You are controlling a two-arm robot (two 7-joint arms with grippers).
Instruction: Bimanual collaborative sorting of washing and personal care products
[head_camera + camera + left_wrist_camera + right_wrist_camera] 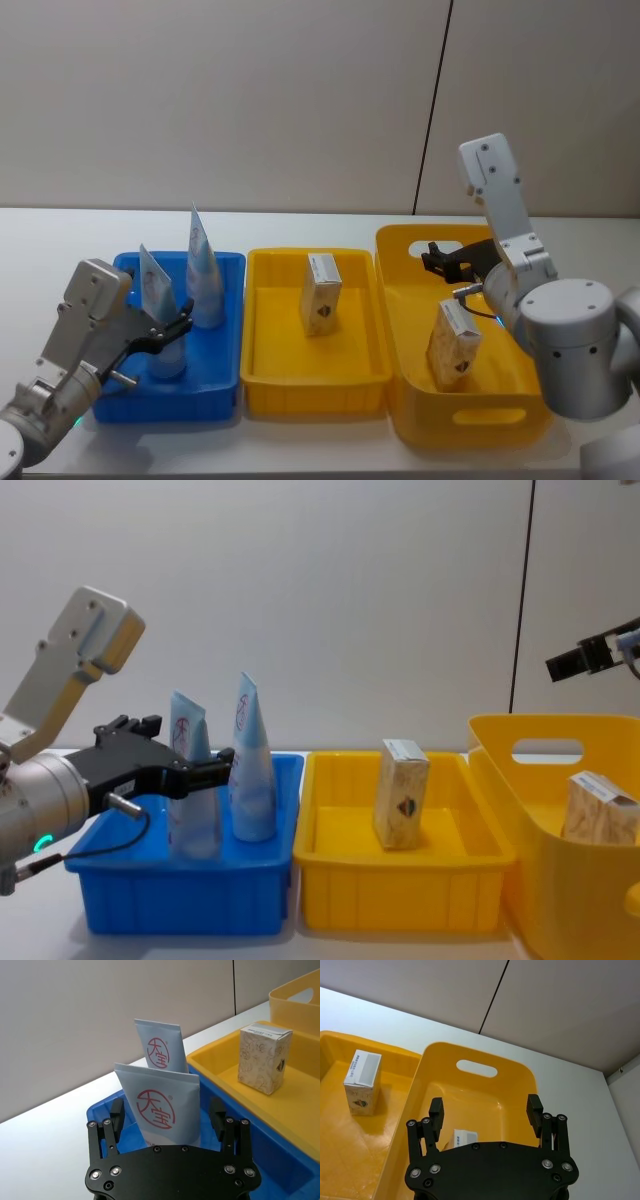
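Fingers [117, 1114] of the left gripper [178, 328] stand spread, one on each side of the near tube [159, 1110]. A narrow gap shows at one finger; contact at the other cannot be told. The right gripper [485, 1110] is likewise spread and holds nothing. It hovers above the far end of the large bin [470, 425].

The white table [300, 225] carries three bins side by side in a row.

The large bin, yellow with handle slots, sits at the robot's right. The right carton [454, 345] stands upright in its near half. In the right wrist view the gripper's body hides most of it.

The middle bin [262, 340], yellow, holds the middle carton [321, 293], upright and unobstructed.

The blue bin [225, 340], at the robot's left, holds both tubes upright, crimped ends up. The far tube [204, 275] stands just beside the near one, just past the left fingertips. In the chest view the left gripper crosses in front of the near tube.
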